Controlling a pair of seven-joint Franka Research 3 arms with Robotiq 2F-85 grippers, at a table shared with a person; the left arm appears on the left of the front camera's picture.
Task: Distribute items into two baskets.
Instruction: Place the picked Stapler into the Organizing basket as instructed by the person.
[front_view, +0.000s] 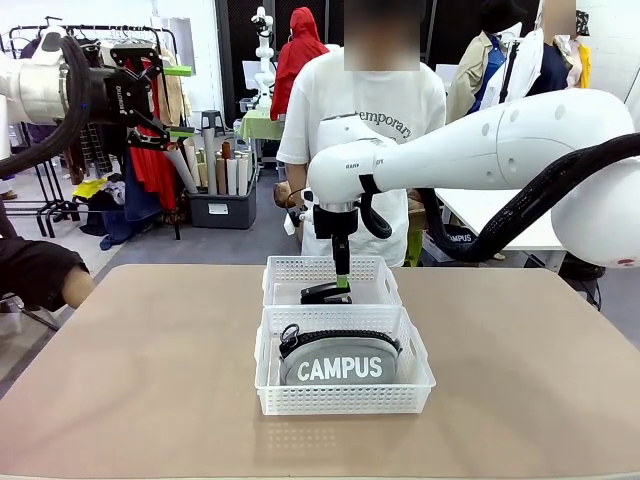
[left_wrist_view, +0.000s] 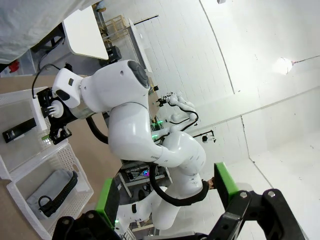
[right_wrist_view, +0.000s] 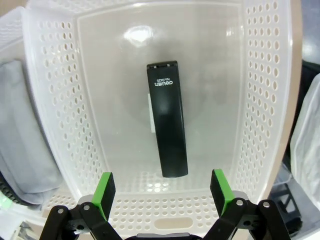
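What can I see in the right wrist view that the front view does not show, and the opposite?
Right wrist view alone: the white print on top of the black stapler, lying flat and free between the open right hand pads.

Front view alone: the CAMPUS pouch lettering in the near basket, the raised open left hand, and the person behind.

Both: stapler in the far basket, the right hand above it.

Tan table is carrying 2 white baskets, touching: near basket & far basket behind it.
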